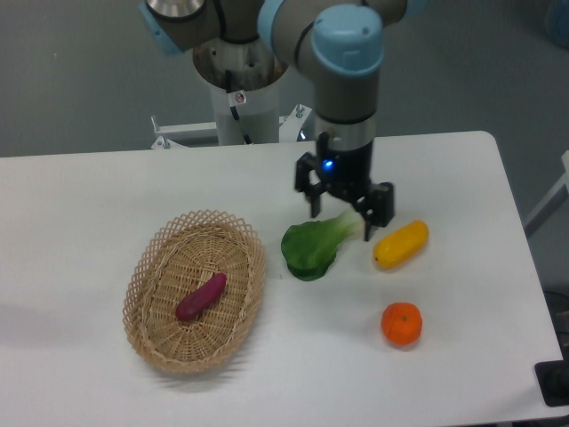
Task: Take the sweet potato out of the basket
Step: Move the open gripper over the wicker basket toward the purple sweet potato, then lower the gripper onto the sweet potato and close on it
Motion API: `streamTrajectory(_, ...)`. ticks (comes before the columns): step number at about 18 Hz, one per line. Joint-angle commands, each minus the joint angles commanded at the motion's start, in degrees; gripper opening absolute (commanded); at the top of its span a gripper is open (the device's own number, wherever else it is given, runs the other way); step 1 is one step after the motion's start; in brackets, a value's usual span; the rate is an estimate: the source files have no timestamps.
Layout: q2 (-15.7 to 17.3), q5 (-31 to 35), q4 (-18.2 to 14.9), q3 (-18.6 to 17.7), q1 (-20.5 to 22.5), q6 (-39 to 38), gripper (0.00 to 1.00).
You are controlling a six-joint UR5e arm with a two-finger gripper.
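Hovering: gripper (pixel 342 212) hangs over the white table (pixel 89 196), fingers spread wide and holding nothing, tips well above the pale stem of a leafy green (pixel 313 247).
Potato: one sweet potato (pixel 201 296) lies slantwise on the floor of the basket (pixel 147 258), well off to the gripper's lower left in the camera view.
Basket: one, oval and woven, its looped rim apart from the green beside it.
Edges: basket's near rim sits close to the table's front edge; the leafy green lies between gripper and basket.
Right of gripper: one yellow vegetable (pixel 401 244), just beside the right-hand finger in the camera view.
Below gripper: one orange (pixel 401 323), apart from the rest.
Count: five loose items, one arm.
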Motion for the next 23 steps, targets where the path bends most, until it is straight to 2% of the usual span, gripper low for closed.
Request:
streamTrajectory(3, -1.50, 0.53, 0.35, -0.53, -4.49, -5.90, 1.00)
streamTrajectory(6, -2.64, 0.70, 0.44, -2.37, -7.13, -3.64, 1.00)
streamTrajectory(14, -9.49, 3.96, 0.79, -1.68, -15.30, -1.25, 1.00)
streamTrajectory(16, -11.33, 4.04, 1.23, -1.67, -15.92, -1.43, 0.98)
streamTrajectory(19, -13.10, 4.13, 5.26, -1.93, -16.98, -2.39, 0.98)
streamTrajectory(23, -14.94, 5.88, 6.15, -2.11, -17.15, -2.93, 0.99)
